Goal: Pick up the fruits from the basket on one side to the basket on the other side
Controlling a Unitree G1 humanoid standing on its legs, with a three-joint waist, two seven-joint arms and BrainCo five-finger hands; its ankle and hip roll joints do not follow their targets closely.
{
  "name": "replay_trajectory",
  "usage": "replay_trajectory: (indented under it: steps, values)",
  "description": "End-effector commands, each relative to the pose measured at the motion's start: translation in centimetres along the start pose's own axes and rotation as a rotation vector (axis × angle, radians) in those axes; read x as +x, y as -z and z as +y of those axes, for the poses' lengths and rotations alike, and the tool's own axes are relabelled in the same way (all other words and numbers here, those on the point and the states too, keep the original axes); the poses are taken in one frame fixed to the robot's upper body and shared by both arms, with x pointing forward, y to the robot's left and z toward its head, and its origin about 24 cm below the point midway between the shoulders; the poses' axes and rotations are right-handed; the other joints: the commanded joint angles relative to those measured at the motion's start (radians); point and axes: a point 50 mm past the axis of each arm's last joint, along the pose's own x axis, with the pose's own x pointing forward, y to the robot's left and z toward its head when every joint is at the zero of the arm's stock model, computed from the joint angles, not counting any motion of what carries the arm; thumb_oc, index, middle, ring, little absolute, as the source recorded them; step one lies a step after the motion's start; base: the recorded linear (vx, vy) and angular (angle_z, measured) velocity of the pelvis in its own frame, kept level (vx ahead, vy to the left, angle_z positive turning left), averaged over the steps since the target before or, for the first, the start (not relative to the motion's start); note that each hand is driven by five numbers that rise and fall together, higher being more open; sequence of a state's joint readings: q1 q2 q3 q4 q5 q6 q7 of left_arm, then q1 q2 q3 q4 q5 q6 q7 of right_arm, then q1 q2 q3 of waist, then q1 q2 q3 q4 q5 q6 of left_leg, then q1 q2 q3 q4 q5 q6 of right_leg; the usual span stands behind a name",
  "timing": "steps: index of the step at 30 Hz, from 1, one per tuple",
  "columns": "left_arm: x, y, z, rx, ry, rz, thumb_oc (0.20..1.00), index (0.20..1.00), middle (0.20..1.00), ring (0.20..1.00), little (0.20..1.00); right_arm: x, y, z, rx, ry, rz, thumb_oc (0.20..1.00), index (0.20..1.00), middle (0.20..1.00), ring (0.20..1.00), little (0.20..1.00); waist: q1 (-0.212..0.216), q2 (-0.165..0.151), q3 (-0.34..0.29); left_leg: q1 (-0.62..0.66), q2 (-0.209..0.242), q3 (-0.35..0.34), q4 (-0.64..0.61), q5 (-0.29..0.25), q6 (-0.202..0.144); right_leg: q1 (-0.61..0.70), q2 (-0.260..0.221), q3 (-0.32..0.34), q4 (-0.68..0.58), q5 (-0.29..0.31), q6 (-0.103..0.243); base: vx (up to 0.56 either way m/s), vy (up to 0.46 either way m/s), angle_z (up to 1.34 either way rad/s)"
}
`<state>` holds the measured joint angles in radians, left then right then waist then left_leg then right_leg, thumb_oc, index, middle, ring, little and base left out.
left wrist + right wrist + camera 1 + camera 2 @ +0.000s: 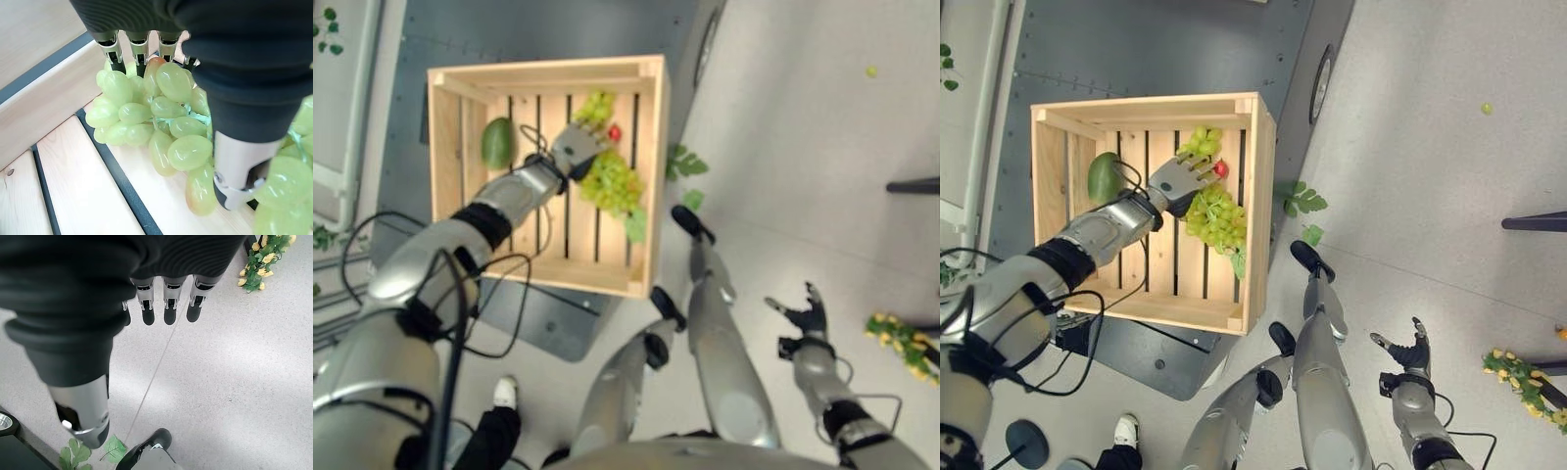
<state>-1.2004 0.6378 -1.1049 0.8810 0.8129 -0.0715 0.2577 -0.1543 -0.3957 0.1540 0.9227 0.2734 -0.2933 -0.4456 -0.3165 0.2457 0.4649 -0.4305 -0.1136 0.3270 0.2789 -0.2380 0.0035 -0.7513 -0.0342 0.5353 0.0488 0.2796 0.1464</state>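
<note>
Fruit lies in a slatted, pale wooden crate (1253, 196), and everything here is placed against that crate. Against its left wall rests a smooth oval dark green fruit (1103, 176), possibly a mango or avocado. Toward the crate's right wall sprawls a bunch of pale green grapes (1215, 217), with a small round red fruit (1221, 168) just beside it near the far end.

The robot's left hand (1183, 177) is inside the crate, over the grapes. In the left wrist view its fingers (113, 46) reach down over the far side of the cluster and the thumb (237, 176) stands at the near side, so the grapes sit between them; the fingers are spread and not yet closed on anything.

Grapes should handle as soft, loose and easily crushed, with berries apt to drop off; a gentle cupping hold round the bulk, or near the stem if reachable, looks safest.

Well to the right of the crate, above bare grey floor, the right hand (1411, 355) hangs idle with relaxed fingers, near a sprig of yellow flowers (1525, 382).
</note>
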Motion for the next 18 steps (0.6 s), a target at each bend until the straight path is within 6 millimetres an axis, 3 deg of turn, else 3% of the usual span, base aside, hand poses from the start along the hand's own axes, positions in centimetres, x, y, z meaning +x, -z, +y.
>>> replay_trajectory:
  steps: [1, 13, 14, 15, 16, 18]
  values:
    - [-0.1, 2.5, 1.1, 0.041, -0.021, 0.081, 1.000, 1.000, 1.000, 1.000, 1.000, 0.6, -1.2, -1.4, -0.018, 0.031, -0.067, 1.000, 1.000, 1.000, 1.000, 1.000, -0.067, 0.035, 0.055, -0.139, 0.061, -0.037, 0.085, 0.054, -0.046, 0.128, 0.001, -0.060, -0.033, -0.107, 0.021, 0.00, 0.000, 0.00]
    - [0.3, 1.5, -0.7, 0.077, 0.065, 0.082, 1.000, 1.000, 1.000, 1.000, 1.000, 0.7, -2.5, -1.2, 0.009, 0.032, -0.118, 1.000, 1.000, 1.000, 1.000, 1.000, -0.085, 0.029, 0.055, -0.159, 0.066, -0.022, 0.093, 0.048, -0.045, 0.101, 0.005, -0.050, -0.025, -0.103, 0.025, 0.00, 0.000, -0.01]
    - [0.1, 1.5, -1.4, 0.071, 0.085, 0.097, 0.570, 0.570, 0.570, 0.570, 0.570, 0.7, -2.7, -1.0, 0.013, 0.026, -0.130, 1.000, 1.000, 1.000, 1.000, 1.000, -0.088, 0.026, 0.055, -0.163, 0.068, -0.017, 0.095, 0.048, -0.046, 0.097, 0.007, -0.050, -0.023, -0.103, 0.025, 0.00, 0.004, -0.07]
    - [-0.1, 1.5, -1.7, 0.071, 0.097, 0.106, 0.539, 0.539, 0.539, 0.539, 0.539, 0.7, -2.9, -1.0, 0.015, 0.026, -0.137, 1.000, 1.000, 1.000, 1.000, 1.000, -0.089, 0.023, 0.055, -0.166, 0.069, -0.016, 0.097, 0.047, -0.046, 0.095, 0.007, -0.051, -0.022, -0.102, 0.026, -0.01, 0.005, -0.09]
    - [-0.2, 1.5, -2.1, 0.067, 0.105, 0.112, 0.200, 0.200, 0.200, 0.200, 0.200, 0.7, -3.0, -0.9, 0.014, 0.026, -0.140, 1.000, 1.000, 1.000, 1.000, 1.000, -0.090, 0.021, 0.055, -0.169, 0.070, -0.015, 0.100, 0.046, -0.046, 0.093, 0.009, -0.049, -0.020, -0.102, 0.026, -0.01, 0.004, -0.06]
    - [-0.8, 1.4, -3.5, 0.057, 0.154, 0.131, 0.200, 0.200, 0.200, 0.200, 0.200, 0.7, -3.3, -0.6, 0.016, 0.017, -0.154, 1.000, 1.000, 1.000, 1.000, 1.000, -0.095, 0.010, 0.055, -0.176, 0.072, -0.011, 0.102, 0.046, -0.047, 0.088, 0.010, -0.047, -0.019, -0.100, 0.027, -0.01, 0.006, -0.06]
